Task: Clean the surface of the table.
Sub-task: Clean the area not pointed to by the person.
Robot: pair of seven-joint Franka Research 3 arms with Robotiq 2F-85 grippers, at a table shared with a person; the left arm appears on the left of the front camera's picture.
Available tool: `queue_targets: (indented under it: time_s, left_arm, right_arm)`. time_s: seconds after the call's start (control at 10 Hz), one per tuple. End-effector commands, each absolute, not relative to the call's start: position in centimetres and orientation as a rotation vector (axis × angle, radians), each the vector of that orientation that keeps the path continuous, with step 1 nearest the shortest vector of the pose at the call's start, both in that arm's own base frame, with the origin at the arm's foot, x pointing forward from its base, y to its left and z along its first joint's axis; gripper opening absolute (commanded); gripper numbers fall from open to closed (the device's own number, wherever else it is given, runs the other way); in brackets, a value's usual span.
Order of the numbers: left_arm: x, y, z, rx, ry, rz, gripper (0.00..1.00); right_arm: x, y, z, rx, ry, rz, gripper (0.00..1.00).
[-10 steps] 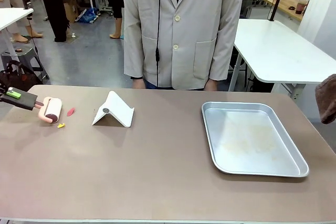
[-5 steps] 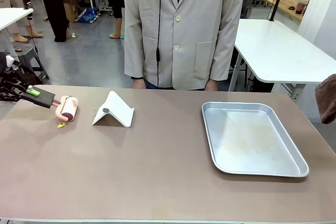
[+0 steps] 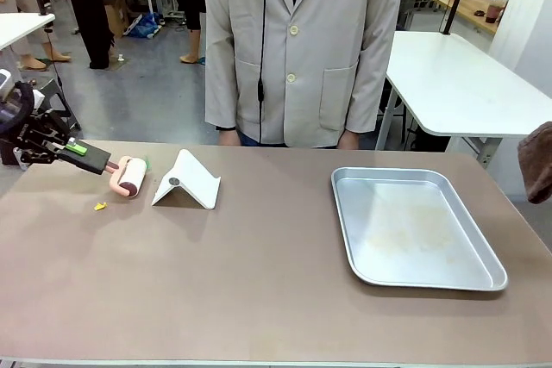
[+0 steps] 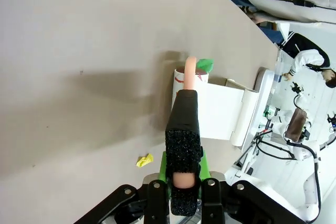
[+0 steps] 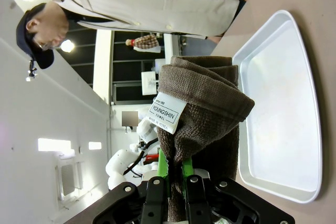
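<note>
Taupe-brown matte rectangular surface (image 3: 259, 290): work area at its far-left corner.
Brown terry towel (image 5: 202, 103): clamped in right claw (image 5: 173, 177), held off the right edge.
Pink-handled white lint roller (image 3: 131, 178): clamped in left claw (image 3: 82, 151), roll down on the surface, handle's long axis aimed at white folded stand (image 3: 188, 180), just beside it.
Small yellow scrap (image 3: 100, 206): on the surface, robot-side of the roller, nearer the left claw; probably the next pass.

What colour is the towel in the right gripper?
The towel is dark brown with a white label; best in the right wrist view.
</note>
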State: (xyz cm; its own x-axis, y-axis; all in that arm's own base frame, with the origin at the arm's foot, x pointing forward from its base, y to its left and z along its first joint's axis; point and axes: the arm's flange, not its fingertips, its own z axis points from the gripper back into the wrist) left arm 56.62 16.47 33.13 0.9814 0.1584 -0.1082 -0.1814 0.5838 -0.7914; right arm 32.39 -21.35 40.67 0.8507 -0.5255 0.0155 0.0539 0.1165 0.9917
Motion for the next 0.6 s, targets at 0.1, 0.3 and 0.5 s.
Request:
queue_targets:
  time_s: [0.1, 0.3, 0.5]
  left_arm:
    - [56.2, 16.3, 32.4, -0.894, -0.014, 0.231, 0.03]
    - [54.8, 17.3, 34.9, -0.933, -0.062, 0.202, 0.03]
    - [51.0, 19.8, 39.7, -1.037, -0.165, 0.136, 0.03]
  right_arm:
    - [32.2, -21.5, 41.0, 1.406, -0.412, -0.432, 0.0]
    - [32.2, -21.5, 41.0, 1.406, -0.412, -0.432, 0.0]
    - [32.2, -21.5, 41.0, 1.406, -0.412, -0.432, 0.0]
